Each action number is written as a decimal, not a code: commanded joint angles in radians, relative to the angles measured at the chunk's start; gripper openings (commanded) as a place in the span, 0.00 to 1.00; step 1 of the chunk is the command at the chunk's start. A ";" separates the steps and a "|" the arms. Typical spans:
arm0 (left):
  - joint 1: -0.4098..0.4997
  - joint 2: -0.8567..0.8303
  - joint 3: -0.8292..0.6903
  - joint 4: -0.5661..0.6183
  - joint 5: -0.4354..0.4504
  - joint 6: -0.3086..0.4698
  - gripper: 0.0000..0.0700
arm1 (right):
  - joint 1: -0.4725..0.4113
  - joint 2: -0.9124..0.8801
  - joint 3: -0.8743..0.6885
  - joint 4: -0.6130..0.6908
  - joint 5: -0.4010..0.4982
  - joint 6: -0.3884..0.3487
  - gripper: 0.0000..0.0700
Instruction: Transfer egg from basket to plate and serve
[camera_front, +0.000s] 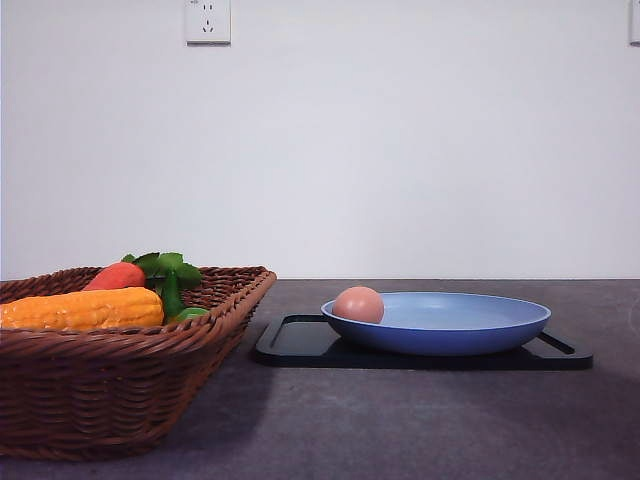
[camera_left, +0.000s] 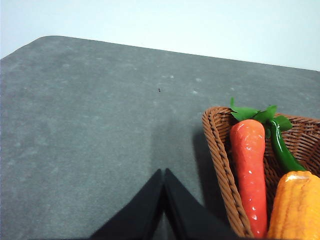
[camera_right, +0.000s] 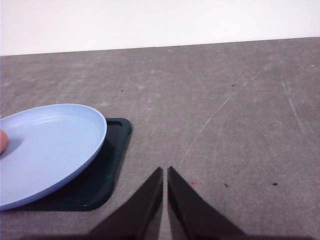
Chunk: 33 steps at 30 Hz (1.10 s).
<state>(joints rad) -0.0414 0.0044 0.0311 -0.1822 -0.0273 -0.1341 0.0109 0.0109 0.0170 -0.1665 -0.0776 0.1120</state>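
Observation:
The brownish-pink egg lies in the light blue plate, near its left rim. In the right wrist view a sliver of the egg shows at the picture's edge inside the plate. The brown wicker basket stands at the left of the table, and its corner appears in the left wrist view. My left gripper is shut and empty over bare table beside the basket. My right gripper is shut and empty, beside the plate's tray.
The plate rests on a flat black tray. In the basket lie an orange-red carrot with green leaves, a yellow corn cob and a green pepper. Grey tabletop stretches beyond both grippers.

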 joint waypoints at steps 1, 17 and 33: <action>0.002 -0.002 -0.028 -0.004 0.000 -0.007 0.00 | -0.002 -0.002 -0.005 0.009 0.000 0.011 0.00; 0.002 -0.002 -0.028 -0.004 0.000 -0.007 0.00 | -0.002 -0.002 -0.005 0.009 0.000 0.011 0.00; 0.002 -0.002 -0.028 -0.004 0.000 -0.007 0.00 | -0.002 -0.002 -0.005 0.009 0.000 0.011 0.00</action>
<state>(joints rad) -0.0414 0.0044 0.0311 -0.1825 -0.0273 -0.1345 0.0109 0.0109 0.0170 -0.1665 -0.0776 0.1120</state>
